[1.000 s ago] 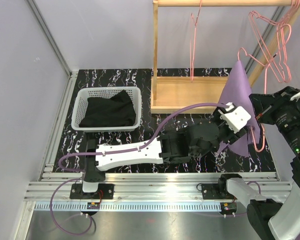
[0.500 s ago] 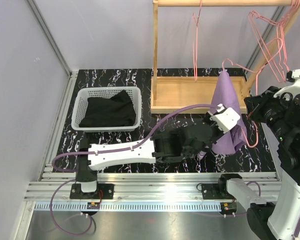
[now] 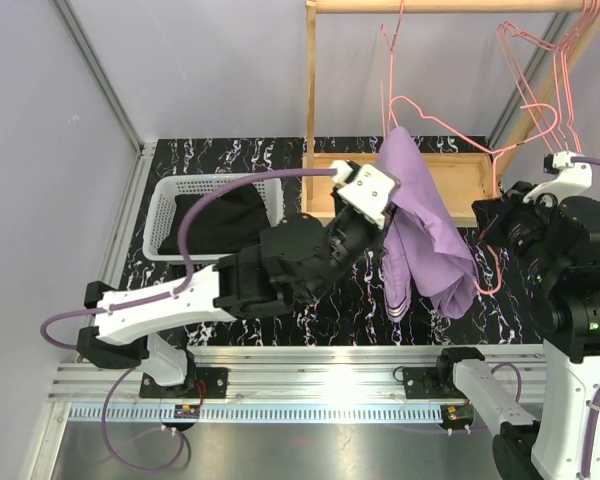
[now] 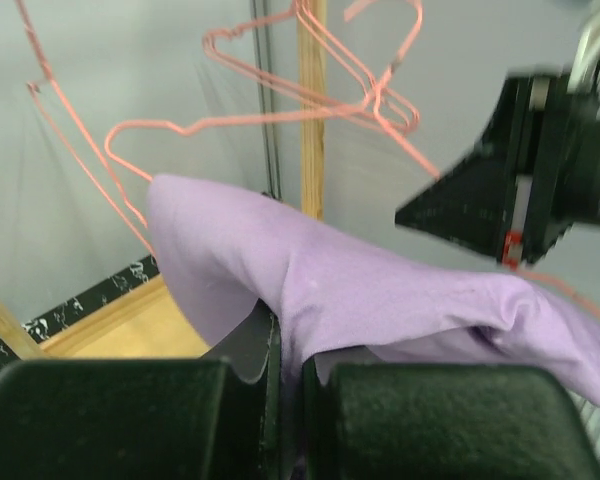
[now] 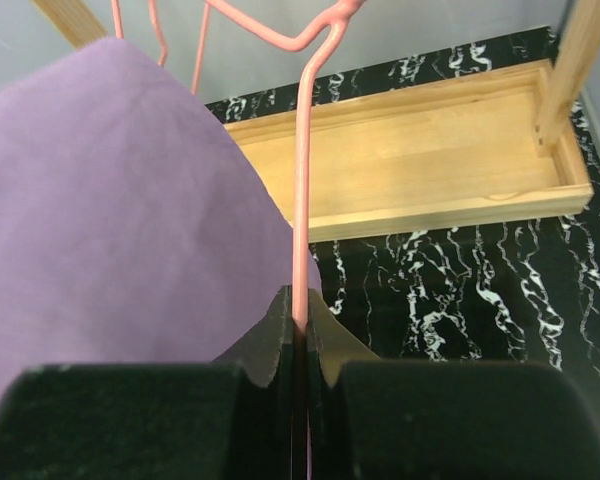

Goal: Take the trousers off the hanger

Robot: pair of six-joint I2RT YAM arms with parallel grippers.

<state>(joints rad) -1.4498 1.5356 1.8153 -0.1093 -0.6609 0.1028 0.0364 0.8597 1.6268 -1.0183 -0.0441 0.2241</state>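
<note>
Now the white basket (image 3: 162, 218) holds the crumpled black trousers (image 3: 225, 220).

You have light purple trousers (image 3: 427, 225) on a pink wire hanger (image 5: 301, 200). Near the table's left edge, black trousers (image 3: 220, 218) sit in a white lattice basket (image 3: 166, 205). The table (image 3: 230, 152) is black with white marbling, and the rack (image 3: 460, 180) is pale wood.
</note>
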